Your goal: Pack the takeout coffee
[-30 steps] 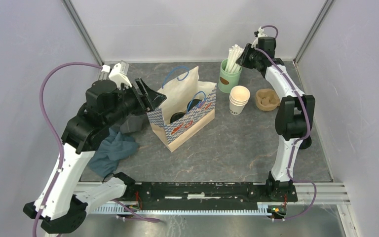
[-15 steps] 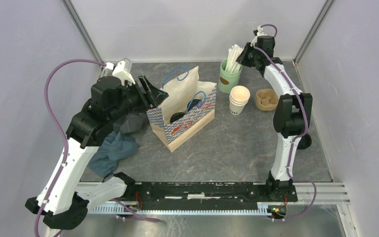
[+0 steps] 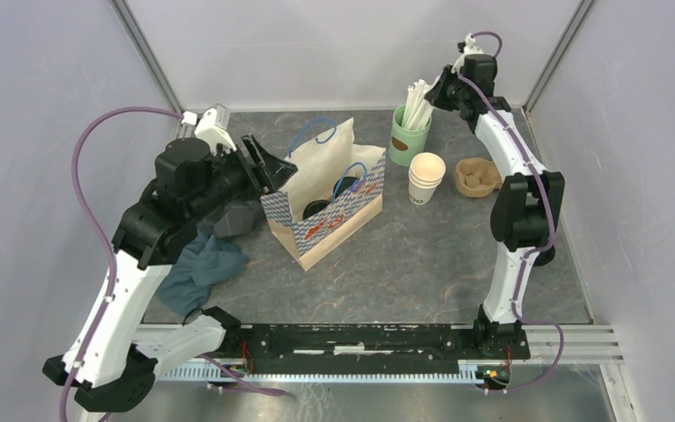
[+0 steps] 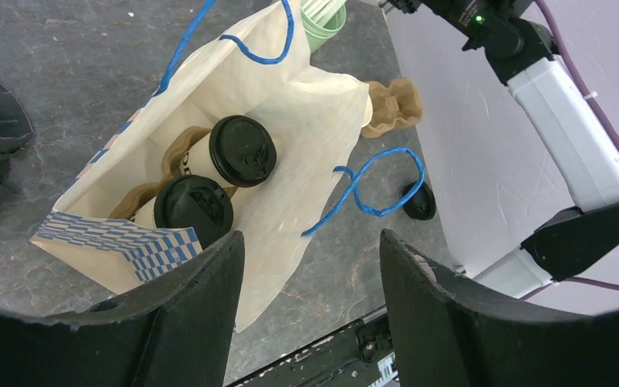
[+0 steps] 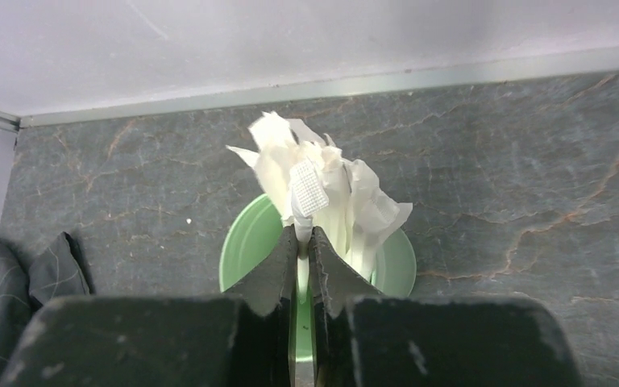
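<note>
While both arms are working over the grey table (image 3: 422,264), the patterned paper bag (image 3: 334,220) is standing open near the middle of the surface. Two lidded coffee cups (image 4: 242,151) are sitting upright inside it, side by side in a brown pulp carrier (image 4: 179,145). A stack of unlidded white cups (image 3: 426,176) and a second pulp carrier (image 3: 476,176) are lying toward the far right corner.

Risk: the right gripper (image 5: 306,242) is pinching one wrapped straw (image 5: 308,189) in the green cup (image 5: 238,250) by the far edge. Neighbouring straws are crowding it, so a lift may be dragging extras out or tipping the cup, and the thin wrapper may be slipping between the jaws. The bag, being light and tall, could topple if nudged.

Pose: the right arm is reaching far out, its wrist angling down over the cup. The left arm is folding in from the left edge, and the left gripper (image 4: 310,242) is hovering by the bag's left end, jaws spread wide with nothing between them.
</note>
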{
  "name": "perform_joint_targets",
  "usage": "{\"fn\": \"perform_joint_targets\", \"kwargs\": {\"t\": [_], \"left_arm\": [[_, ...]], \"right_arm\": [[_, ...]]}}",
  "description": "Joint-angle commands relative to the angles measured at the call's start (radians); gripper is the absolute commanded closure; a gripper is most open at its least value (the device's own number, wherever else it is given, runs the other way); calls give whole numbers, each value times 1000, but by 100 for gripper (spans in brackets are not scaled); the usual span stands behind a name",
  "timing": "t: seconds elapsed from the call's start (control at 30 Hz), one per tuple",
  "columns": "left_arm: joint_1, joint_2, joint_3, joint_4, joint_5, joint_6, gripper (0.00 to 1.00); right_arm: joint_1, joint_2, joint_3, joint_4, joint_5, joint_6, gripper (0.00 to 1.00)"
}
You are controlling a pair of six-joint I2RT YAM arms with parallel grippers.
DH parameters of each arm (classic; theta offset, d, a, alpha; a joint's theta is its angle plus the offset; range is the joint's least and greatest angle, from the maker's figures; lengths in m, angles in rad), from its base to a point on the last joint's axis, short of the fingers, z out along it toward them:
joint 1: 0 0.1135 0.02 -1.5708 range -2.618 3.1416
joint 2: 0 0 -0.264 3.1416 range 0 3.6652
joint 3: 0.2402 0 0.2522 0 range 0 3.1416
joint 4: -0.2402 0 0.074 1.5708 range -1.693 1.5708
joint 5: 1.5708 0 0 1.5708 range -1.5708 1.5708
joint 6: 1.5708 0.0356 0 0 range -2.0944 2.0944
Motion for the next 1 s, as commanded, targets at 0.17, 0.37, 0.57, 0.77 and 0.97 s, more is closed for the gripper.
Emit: {"fn": "perform_joint_targets", "kwargs": {"t": [0.17, 0.37, 0.57, 0.77, 0.97], "left_arm": [[3, -84, 29, 26, 16, 58, 31], [3, -128, 51, -1, 30, 54, 31], [3, -194, 23, -16, 43, 53, 31], [3, -221, 11, -13, 71, 45, 31], [3, -253, 10, -11, 84, 16, 32]], "right_arm": [[0, -216, 40, -55, 97, -118, 99], [-1, -419, -54, 0, -20, -124, 100], [10, -722, -294, 221, -224, 68, 100], [182, -858, -372, 265, -220, 235, 100], [462, -901, -523, 371, 44, 247, 100]]}}
